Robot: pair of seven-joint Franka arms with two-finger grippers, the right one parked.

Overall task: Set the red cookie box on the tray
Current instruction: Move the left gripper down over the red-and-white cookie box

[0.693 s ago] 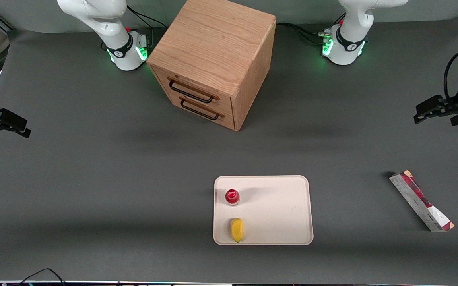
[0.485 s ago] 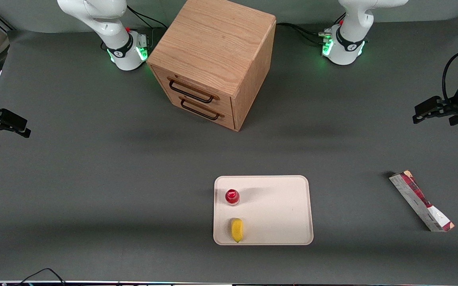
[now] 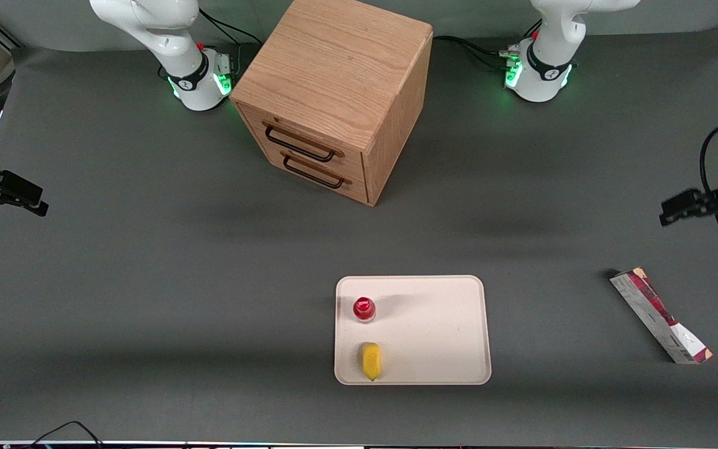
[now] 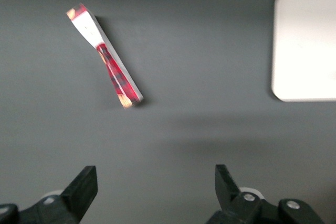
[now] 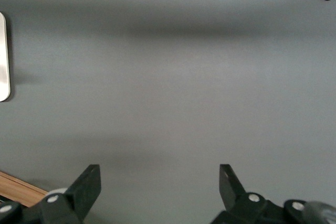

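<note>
My gripper (image 3: 670,212), wide open at right edge, hovers above the red cookie box (image 3: 660,315); probably light, stiff cardboard, so grip across narrow middle.

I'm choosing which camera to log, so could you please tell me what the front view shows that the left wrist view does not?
Of the two, only the front view shows the wooden drawer cabinet, the red-capped bottle and the yellow item on the tray. Both views show the gripper open, above bare table. Both show the red cookie box lying on the table, apart from the tray.
</note>
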